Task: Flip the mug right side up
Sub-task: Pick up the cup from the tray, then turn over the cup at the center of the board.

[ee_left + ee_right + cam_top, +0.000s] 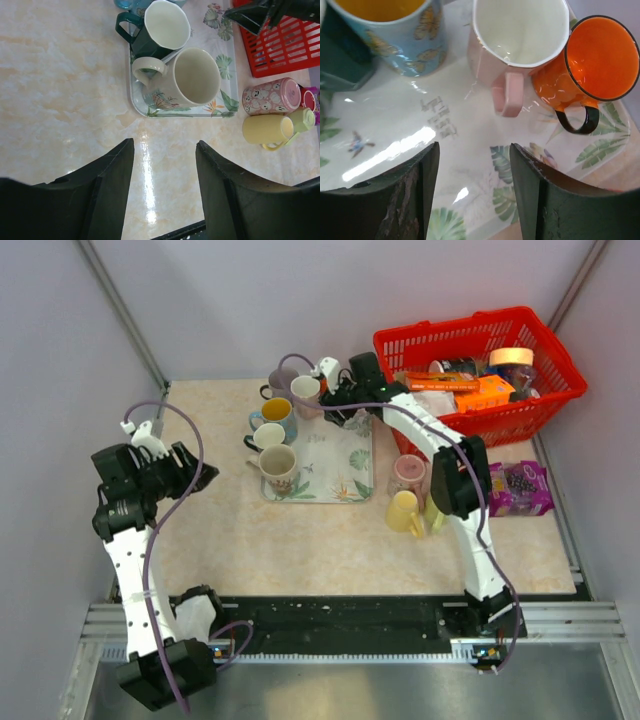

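Every mug on the tray [340, 480] stands mouth up. The work left, as I judge it, is the four mugs on the table just off the tray's right edge. The smiley mug [408, 472] is closest to that edge. The yellow mug [403, 512] is just nearer the robot, and the green mug [434, 512] touches or almost touches the yellow one on the side away from the tray. These three seem to stand mouth down with flat bases showing, so each long axis is vertical, though the wrist views are too oblique to be certain.

The right gripper [473, 150] hangs low over the tray's far end, jaws parted and empty. The pale pink mug [507, 92] is just ahead of it and the orange mug [600, 55] sits beside that one. From there the smiley mug lies toward the robot and off the tray's right side.

The left gripper [165, 145] hovers off the tray's left edge, also parted and empty, with the whole tray between it and the four mugs. The right arm [440, 445] is clearly nearer and already reaches past them.

The yellow mug's handle points away from the tray, toward the robot. I cannot see the smiley mug's handle, so a grasp across the body looks likelier.
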